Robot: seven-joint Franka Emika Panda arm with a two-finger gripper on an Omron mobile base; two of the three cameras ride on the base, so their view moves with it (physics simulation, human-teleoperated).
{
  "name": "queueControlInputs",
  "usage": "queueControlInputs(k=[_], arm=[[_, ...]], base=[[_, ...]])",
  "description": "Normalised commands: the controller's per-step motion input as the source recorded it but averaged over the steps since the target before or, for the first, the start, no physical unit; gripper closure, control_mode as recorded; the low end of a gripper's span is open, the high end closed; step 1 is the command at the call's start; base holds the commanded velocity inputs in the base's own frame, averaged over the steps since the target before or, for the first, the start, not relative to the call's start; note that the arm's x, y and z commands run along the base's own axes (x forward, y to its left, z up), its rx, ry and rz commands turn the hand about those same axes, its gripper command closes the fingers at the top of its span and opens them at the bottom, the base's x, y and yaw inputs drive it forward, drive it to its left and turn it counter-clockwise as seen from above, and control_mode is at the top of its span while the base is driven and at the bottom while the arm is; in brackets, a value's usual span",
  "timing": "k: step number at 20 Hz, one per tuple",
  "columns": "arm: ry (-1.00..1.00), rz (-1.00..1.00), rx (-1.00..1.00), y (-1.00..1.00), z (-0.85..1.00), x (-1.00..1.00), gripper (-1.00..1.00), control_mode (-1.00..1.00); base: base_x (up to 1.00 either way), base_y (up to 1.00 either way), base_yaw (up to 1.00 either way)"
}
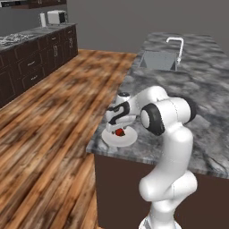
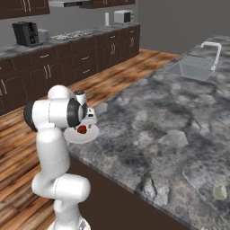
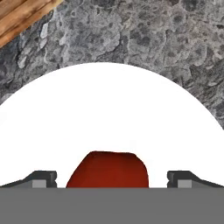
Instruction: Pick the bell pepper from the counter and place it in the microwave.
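Observation:
The small red bell pepper (image 3: 108,169) lies on a white plate (image 3: 109,109) near the corner of the grey stone counter (image 1: 188,89). My gripper (image 3: 111,178) hangs just above it, open, one fingertip on each side of the pepper and apart from it. From the left base camera the bell pepper (image 1: 119,132) peeks out under the hand, with the gripper (image 1: 118,129) low over the plate (image 1: 127,139). The right base camera shows the bell pepper (image 2: 82,130) on the plate (image 2: 85,137) beneath the gripper (image 2: 83,126). The microwave is on the back counter.
The plate sits close to the counter's edge (image 1: 96,145), above the wooden floor (image 1: 49,134). A steel sink with faucet (image 1: 161,58) lies at the counter's far end. Dark cabinets (image 2: 67,63) line the back wall. A small pale round object (image 2: 219,192) rests near the counter's front right.

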Motion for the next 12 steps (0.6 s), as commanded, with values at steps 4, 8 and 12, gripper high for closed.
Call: queueControlInputs(k=[4,8,12], arm=[[0.0,0.0,0.0,0.01,-0.15,0.08,-1.0,-1.0],[0.0,-0.04,0.0,0.0,-0.01,-0.03,-1.0,-1.0],[0.0,-0.05,0.0,0.0,-0.06,-0.03,-1.0,-1.0]], base=[[0.0,0.0,0.0],[0.0,0.0,0.0],[0.0,0.0,0.0]])
